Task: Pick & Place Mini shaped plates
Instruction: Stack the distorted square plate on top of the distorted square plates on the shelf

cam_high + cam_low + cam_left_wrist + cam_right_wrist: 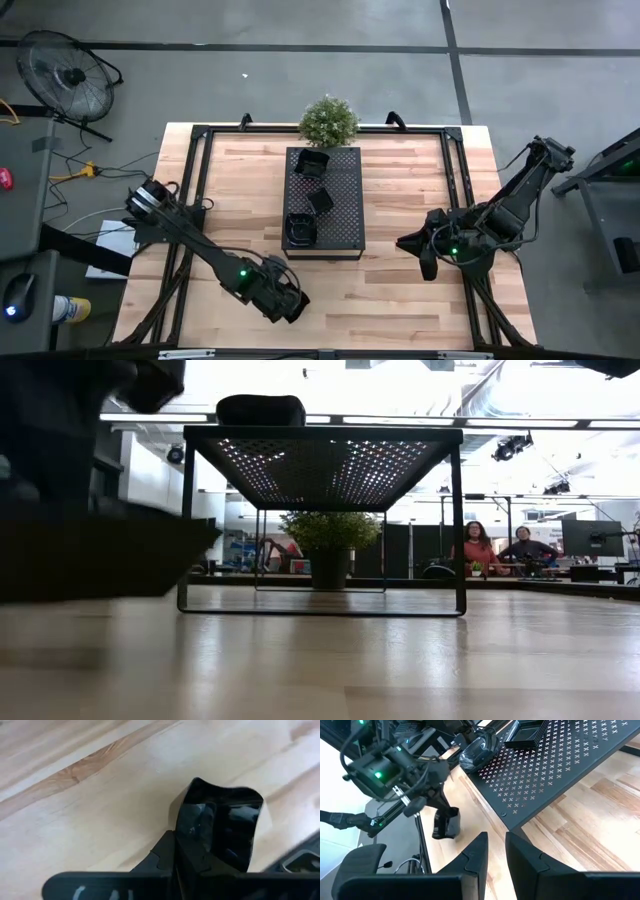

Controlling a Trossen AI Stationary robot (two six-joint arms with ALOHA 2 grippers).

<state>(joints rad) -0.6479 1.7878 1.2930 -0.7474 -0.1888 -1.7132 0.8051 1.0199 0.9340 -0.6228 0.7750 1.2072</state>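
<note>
Mini shaped plates number three on the perforated tray (340,215), well beyond the left gripper (292,303), whose fingers are clamped on a fourth glossy black plate (222,827) just above the bare wooden table (400,290). The right gripper (420,250) waits beside the tray, fingers slightly parted and holding nothing. Judging by this, the work is partway, with the gripped plate not yet placed.

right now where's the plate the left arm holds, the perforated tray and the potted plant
plate (220,827), left wrist view, glossy inner surface
perforated tray (338,205), high view, bare right part of its top
potted plant (328,121), high view, middle of the foliage
</note>
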